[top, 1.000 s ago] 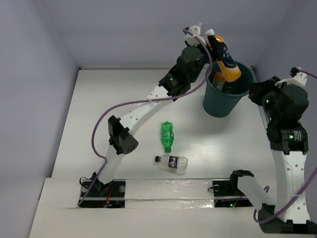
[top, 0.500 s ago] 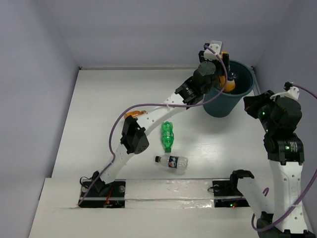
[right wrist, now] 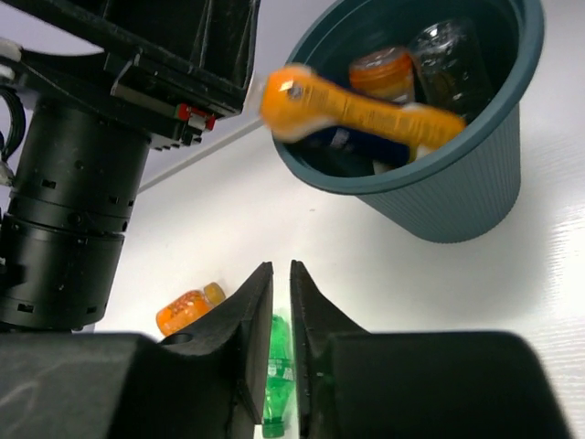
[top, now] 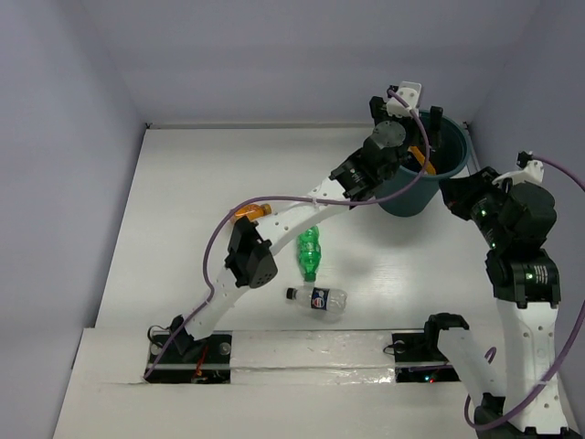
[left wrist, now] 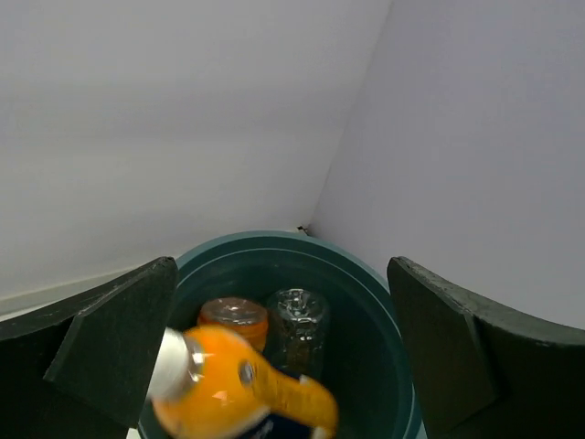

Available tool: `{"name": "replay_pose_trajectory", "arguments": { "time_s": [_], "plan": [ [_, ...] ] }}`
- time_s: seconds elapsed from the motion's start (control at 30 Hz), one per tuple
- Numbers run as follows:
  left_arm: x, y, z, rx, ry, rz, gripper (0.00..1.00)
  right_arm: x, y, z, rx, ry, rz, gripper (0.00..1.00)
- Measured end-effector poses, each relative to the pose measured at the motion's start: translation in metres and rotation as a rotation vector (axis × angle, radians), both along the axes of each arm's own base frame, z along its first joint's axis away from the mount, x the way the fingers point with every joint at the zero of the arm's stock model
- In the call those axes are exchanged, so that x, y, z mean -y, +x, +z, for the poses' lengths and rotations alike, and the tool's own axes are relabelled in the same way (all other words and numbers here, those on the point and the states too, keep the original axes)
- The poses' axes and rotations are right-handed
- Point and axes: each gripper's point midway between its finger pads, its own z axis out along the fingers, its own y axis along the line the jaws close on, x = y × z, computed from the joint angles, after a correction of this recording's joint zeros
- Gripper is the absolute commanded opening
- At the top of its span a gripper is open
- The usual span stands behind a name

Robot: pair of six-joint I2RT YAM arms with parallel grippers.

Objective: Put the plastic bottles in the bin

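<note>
The dark teal bin [top: 416, 192] stands at the back right. My left gripper [top: 419, 137] hangs over its mouth, open wide [left wrist: 281, 274], with nothing gripped. An orange bottle [left wrist: 238, 389] is loose below the fingers, blurred, tipping into the bin [left wrist: 274, 242]; it also shows as the orange bottle [right wrist: 356, 110] across the rim. Inside lie another orange bottle [left wrist: 233, 315] and a clear bottle [left wrist: 297, 320]. On the table lie a green bottle [top: 311, 253], a clear blue-labelled bottle [top: 317, 299] and an orange bottle [top: 249, 212]. My right gripper [top: 452, 192] is beside the bin, its jaws [right wrist: 281, 267] a narrow gap apart, empty.
Light walls close in the table behind the bin and on the right. The left arm [top: 274, 219] stretches diagonally across the table above the orange bottle and beside the green one. A white ledge [top: 302, 352] runs along the near edge by the arm bases.
My left gripper lowered over the bin and opened, letting go of the orange bottle, which now drops inside. The right gripper's jaws parted slightly and its arm shifted a little left.
</note>
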Motion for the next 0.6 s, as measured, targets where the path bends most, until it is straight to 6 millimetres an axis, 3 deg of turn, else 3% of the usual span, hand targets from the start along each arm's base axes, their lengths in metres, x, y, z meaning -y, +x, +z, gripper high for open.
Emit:
{"name": "replay_pose_trajectory", "arguments": {
  "time_s": [0.1, 0.2, 0.23, 0.27, 0.37, 0.43, 0.47, 0.53, 0.6],
  "plan": [
    [-0.003, -0.001, 0.002, 0.001, 0.017, 0.008, 0.99, -0.004, 0.003, -0.002, -0.008, -0.006, 0.026, 0.26],
    [-0.018, -0.007, 0.009, -0.017, 0.051, 0.015, 0.93, -0.009, 0.009, -0.008, -0.026, -0.019, 0.067, 0.11],
    [-0.028, -0.011, 0.013, -0.031, 0.06, 0.017, 0.86, -0.012, 0.011, -0.01, -0.035, -0.021, 0.083, 0.01],
    [-0.039, -0.014, 0.018, -0.044, 0.058, 0.018, 0.8, -0.015, 0.014, -0.013, -0.043, -0.026, 0.105, 0.0],
    [-0.099, -0.024, 0.031, -0.113, 0.038, 0.04, 0.54, -0.029, 0.021, -0.024, -0.073, -0.029, 0.176, 0.0],
    [-0.158, -0.026, 0.031, -0.171, 0.002, 0.086, 0.35, -0.043, 0.024, -0.035, -0.103, -0.036, 0.236, 0.0],
    [-0.191, -0.026, 0.031, -0.201, -0.039, 0.117, 0.3, -0.054, 0.026, -0.043, -0.127, -0.043, 0.273, 0.0],
    [-0.255, -0.027, 0.014, -0.267, -0.092, 0.196, 0.19, -0.079, 0.026, -0.056, -0.17, -0.059, 0.358, 0.0],
    [-0.318, -0.03, -0.022, -0.353, -0.142, 0.297, 0.14, -0.107, 0.022, -0.071, -0.215, -0.075, 0.449, 0.02]
  ]
}}
